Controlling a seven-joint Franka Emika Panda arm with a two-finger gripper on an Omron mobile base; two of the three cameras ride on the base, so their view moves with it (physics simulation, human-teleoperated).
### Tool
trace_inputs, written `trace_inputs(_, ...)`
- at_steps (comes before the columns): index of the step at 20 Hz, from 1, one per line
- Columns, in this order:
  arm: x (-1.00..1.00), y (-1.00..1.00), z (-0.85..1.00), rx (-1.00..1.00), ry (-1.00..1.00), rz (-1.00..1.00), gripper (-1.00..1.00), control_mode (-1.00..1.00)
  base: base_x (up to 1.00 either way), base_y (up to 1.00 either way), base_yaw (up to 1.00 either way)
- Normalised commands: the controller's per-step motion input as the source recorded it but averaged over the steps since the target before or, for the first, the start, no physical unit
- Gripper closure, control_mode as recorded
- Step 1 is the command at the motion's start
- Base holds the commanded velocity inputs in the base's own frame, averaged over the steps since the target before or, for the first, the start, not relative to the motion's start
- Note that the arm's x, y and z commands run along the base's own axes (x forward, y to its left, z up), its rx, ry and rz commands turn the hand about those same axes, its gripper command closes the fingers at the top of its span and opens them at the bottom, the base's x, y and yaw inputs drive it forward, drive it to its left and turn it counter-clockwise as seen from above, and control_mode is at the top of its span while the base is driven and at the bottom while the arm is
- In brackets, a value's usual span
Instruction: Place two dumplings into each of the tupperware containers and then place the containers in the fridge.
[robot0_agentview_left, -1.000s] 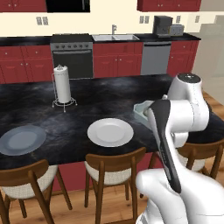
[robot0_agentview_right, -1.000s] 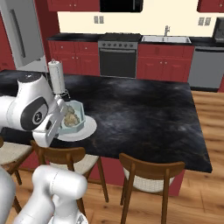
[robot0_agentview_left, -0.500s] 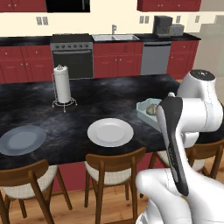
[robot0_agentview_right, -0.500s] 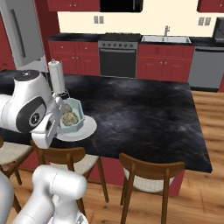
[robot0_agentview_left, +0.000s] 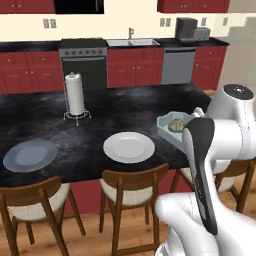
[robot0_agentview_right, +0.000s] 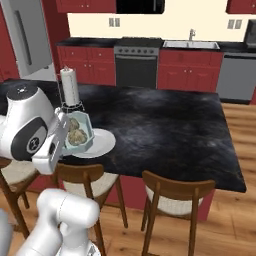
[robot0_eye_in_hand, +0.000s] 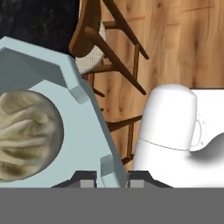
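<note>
The small pale blue-green tupperware tub (robot0_eye_in_hand: 65, 92), with tan lumpy dumplings (robot0_eye_in_hand: 26, 135) inside, is being gripped at its flared rim by the two-finger gripper (robot0_eye_in_hand: 113, 178) and has been swung rightward off the counter edge, presumably being carried toward the fridge.

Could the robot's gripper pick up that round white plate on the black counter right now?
Probably not yet. The gripper is shut on the rim of the pale blue-green tub holding dumplings, lifted off the counter. The round white plate lies bare and unobstructed, so the tub must go down first.
</note>
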Motion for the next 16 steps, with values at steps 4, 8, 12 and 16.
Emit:
trace_inputs(4,0.0,0.0,0.0,0.0,0.0,0.0,1.0,1.0,-0.93,1.0,0.02)
trace_inputs(8,0.0,0.0,0.0,0.0,0.0,0.0,1.0,1.0,-0.36,1.0,0.0)
trace_inputs(12,0.0,0.0,0.0,0.0,0.0,0.0,1.0,1.0,-0.02,1.0,0.0)
trace_inputs(16,0.0,0.0,0.0,0.0,0.0,0.0,1.0,1.0,0.26,1.0,0.0)
